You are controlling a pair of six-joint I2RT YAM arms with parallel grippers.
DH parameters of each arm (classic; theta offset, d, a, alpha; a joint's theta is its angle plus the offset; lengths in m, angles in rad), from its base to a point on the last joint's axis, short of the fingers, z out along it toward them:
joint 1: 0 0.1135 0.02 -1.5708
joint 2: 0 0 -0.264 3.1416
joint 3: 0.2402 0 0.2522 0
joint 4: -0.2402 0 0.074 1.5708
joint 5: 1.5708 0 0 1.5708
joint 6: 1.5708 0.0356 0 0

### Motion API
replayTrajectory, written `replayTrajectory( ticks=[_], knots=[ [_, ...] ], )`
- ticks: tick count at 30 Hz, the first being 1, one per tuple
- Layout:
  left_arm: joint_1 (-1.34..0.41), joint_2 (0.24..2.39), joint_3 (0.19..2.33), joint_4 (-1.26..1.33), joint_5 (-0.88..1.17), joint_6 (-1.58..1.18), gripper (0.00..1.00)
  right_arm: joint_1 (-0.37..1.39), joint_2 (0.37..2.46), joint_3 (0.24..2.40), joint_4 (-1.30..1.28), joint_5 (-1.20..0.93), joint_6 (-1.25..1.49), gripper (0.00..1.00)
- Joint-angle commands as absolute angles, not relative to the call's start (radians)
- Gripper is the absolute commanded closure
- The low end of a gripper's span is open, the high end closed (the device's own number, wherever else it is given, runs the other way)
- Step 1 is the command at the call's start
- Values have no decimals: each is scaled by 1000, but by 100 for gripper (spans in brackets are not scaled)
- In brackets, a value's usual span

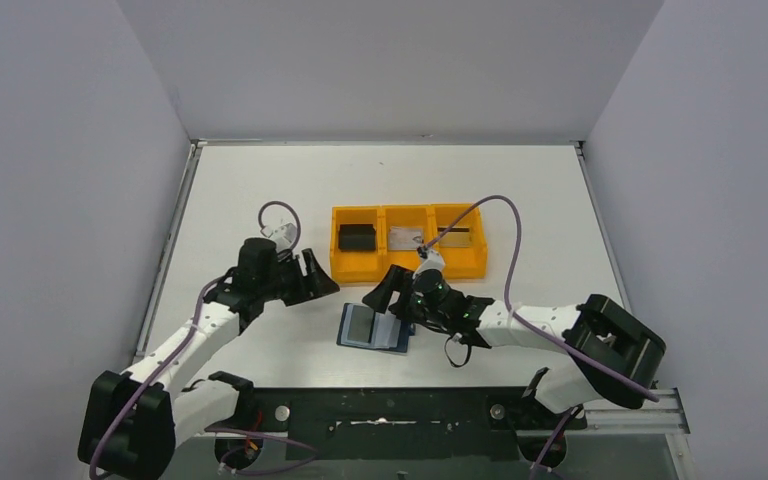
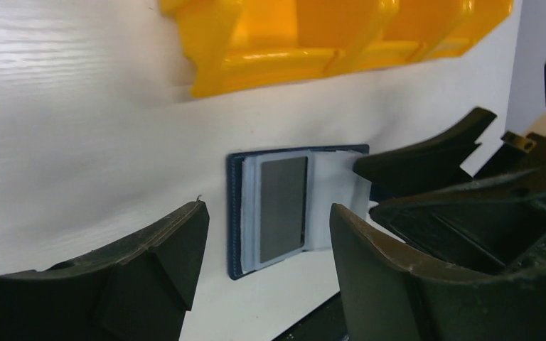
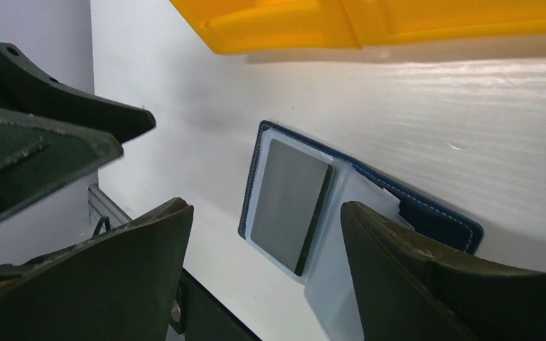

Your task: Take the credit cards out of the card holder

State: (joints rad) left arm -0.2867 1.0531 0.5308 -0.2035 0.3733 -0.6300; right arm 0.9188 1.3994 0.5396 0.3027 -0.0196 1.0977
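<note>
Left wrist view has the left gripper (image 2: 266, 217) with its jaws apart and nothing between them, hanging to the left of the holder (image 2: 234, 213). The right gripper (image 3: 264, 209) is likewise spread and empty; one of its fingers (image 2: 426, 160) reaches over the holder's right flap, though I cannot tell whether it touches. The holder lies unfolded, pockets up, on the table (image 1: 260, 180), just in front of the tray (image 1: 408, 270). A grey card (image 3: 288, 202) sits in its left pocket. In the tray, a silver card (image 1: 405, 238) lies in the middle compartment and a gold card (image 1: 457, 236) in the right one. So I judge the job partly done, with the grey card left to pull out.
</note>
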Motion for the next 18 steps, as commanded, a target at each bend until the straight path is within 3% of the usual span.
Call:
replayTrajectory(
  ticks=[1,4,10,18],
  knots=[
    [-386,1068,540,-55,368,-697,39,921,1436,625,376,-38,1119,29],
    [-409,1077,514,-27,370,-718,47,925,1461,655,325,-40,1124,40],
    [-437,1090,506,-34,373,-718,48,920,1545,722,183,-79,1154,52],
    [-440,1088,509,-50,356,-710,48,933,1596,825,-16,-44,1113,55]
  ],
)
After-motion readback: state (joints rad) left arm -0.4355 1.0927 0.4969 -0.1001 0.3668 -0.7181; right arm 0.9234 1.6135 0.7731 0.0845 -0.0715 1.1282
